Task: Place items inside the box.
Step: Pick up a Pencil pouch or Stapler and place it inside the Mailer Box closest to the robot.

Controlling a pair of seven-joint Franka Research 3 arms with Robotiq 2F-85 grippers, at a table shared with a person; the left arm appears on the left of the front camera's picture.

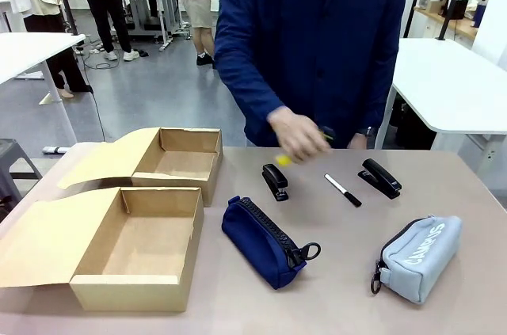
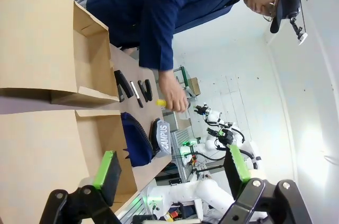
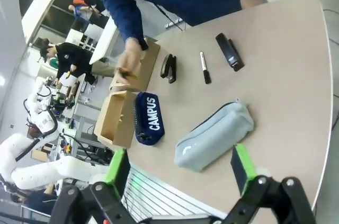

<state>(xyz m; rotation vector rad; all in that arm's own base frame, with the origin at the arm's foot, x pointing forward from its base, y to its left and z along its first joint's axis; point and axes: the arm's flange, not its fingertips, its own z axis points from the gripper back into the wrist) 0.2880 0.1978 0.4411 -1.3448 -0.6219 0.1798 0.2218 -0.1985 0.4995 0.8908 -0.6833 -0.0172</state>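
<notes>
Both pairs of jaws stood spread wide, and neither held anything. We saw the left gripper (image 2: 172, 168) open, its green pads well apart, with the near cardboard box (image 2: 47, 150) lying beyond them. The right gripper (image 3: 180, 152) hung open over the grey zip pouch (image 3: 214, 134), which lay on the table (image 1: 348, 287) and showed between the pads in that wrist view. The gripper was not touching it.

Near it, toward the boxes, lay the navy zip pouch (image 1: 261, 240), zip uppermost, close to the near box. Farther across the table lay one small black stapler (image 1: 276, 181), a black-and-white marker (image 1: 343, 190) and a second stapler (image 1: 381, 177), each apart from the others. The person's hand (image 1: 297, 135) held the yellow utility knife (image 1: 283, 160), blurred, above the table just behind the first stapler.

The near box and the far box (image 1: 214, 169) stood open with their flaps laid back, and all the items lay outside them.
</notes>
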